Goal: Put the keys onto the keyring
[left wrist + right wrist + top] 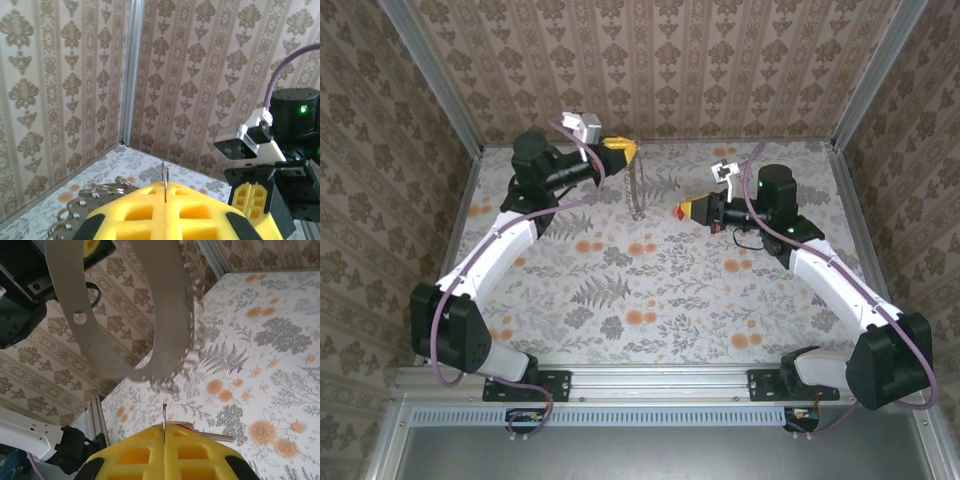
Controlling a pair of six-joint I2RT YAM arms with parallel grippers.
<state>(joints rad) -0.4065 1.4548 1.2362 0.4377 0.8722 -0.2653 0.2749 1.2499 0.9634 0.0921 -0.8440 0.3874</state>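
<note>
Printed cloth [650, 290] covers the table: orange blooms and grey ferns on a pale ground, lying flat and matte. Tan damask wallpaper [660, 60] lines all three walls, with brushed aluminium posts [438, 80] at the corners.

Upper centre of the top view, I have the left gripper [623, 150] raised, its blocky yellow fingers pressed together. In its wrist view [165, 195] a thin wire ring is pinched in the seam. From there the keyring [638, 190] hangs down as a dull metal loop; its beaded, chain-like edge shows at lower left [92, 197].

Right of centre, the right gripper [692, 209] points left, near the loop but apart from it. Its fingers [164, 432] are also closed tight, holding the keys [186, 426]: a small red piece at the tips with slim grey blades beside it. The keyring [167, 315] curves across the upper frame there.
</note>
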